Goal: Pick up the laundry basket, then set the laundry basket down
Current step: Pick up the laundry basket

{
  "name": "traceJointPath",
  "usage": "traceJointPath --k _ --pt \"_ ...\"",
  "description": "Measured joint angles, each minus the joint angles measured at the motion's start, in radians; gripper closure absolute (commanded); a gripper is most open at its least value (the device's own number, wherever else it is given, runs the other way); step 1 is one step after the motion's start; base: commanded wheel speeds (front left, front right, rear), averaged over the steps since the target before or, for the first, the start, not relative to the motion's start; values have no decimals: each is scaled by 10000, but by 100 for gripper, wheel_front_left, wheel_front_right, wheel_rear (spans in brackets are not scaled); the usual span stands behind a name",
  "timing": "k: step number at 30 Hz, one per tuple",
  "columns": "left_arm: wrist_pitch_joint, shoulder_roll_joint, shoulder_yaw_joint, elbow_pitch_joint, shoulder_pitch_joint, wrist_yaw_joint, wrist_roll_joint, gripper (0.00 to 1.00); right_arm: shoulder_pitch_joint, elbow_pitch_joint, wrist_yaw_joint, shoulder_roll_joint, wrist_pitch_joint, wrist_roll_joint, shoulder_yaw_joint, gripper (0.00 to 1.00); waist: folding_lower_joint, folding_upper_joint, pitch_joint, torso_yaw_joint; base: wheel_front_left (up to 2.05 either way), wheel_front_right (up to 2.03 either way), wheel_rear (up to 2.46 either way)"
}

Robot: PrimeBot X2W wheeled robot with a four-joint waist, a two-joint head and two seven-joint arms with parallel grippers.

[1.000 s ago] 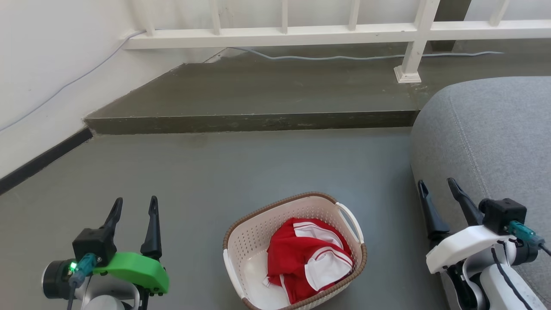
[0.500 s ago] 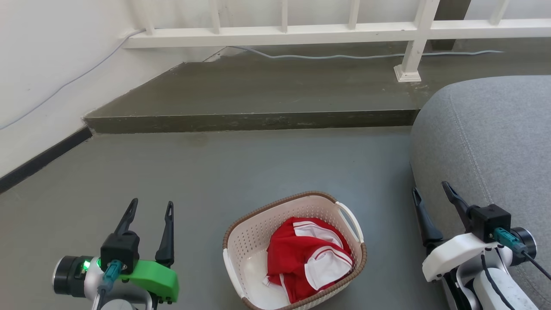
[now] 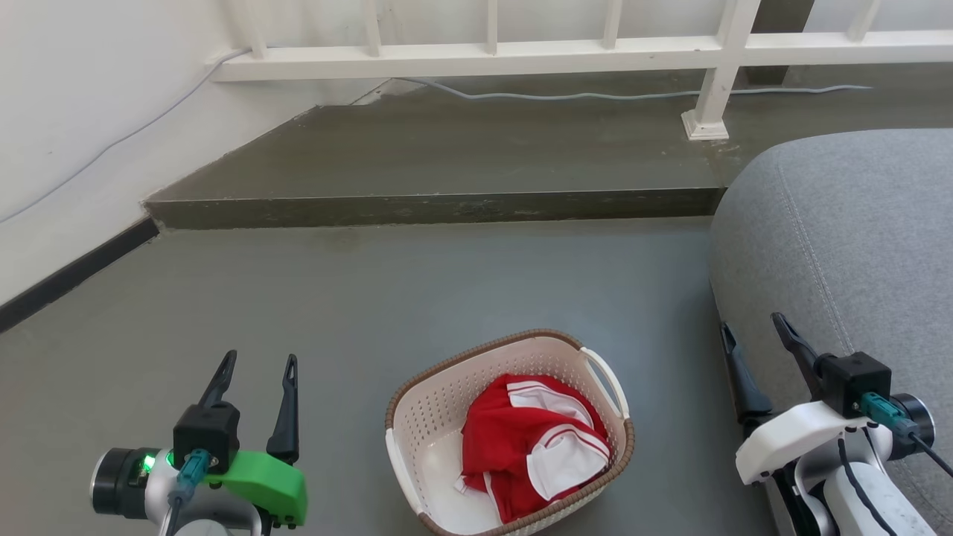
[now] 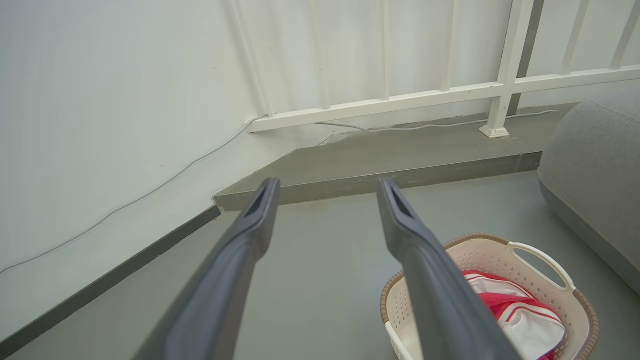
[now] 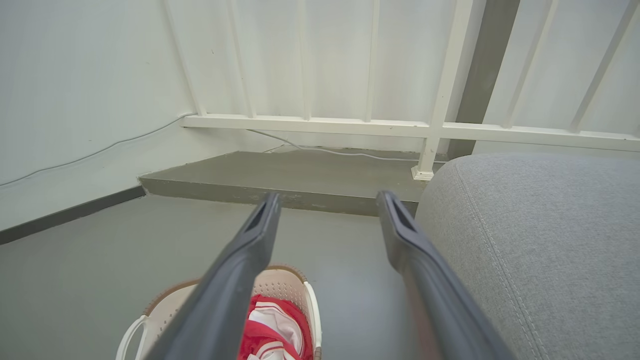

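No legible writing was recorded. No text, label, brand mark, number or sign could be read in the head view or in either wrist view.

You see a cream laundry basket (image 3: 439,406) with a dotted perforation pattern and brown woven-look rim, red cloth (image 3: 506,439) with white stripes, grey floor (image 3: 447,283), grey sofa (image 3: 856,223), white railing (image 3: 476,53).
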Motion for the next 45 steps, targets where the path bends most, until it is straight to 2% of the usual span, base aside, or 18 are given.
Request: traceJointPath --k 24,32,45 --pt "109 -77 -171 79 -151 -56 -48 0 -70 -249 105 71 -4 -6 -240 0 0 0 177 50 0 0 0" --pt "466 -633 -476 128 -251 -387 -568 0 -487 -853 105 104 -13 -12 -391 0 0 0 813 73 0 0 0" --pt "1536 -982 -604 1317 -1174 -727 -1244 0 -1365 -1772 105 288 -15 -88 -587 0 0 0 2437 -74 0 0 0"
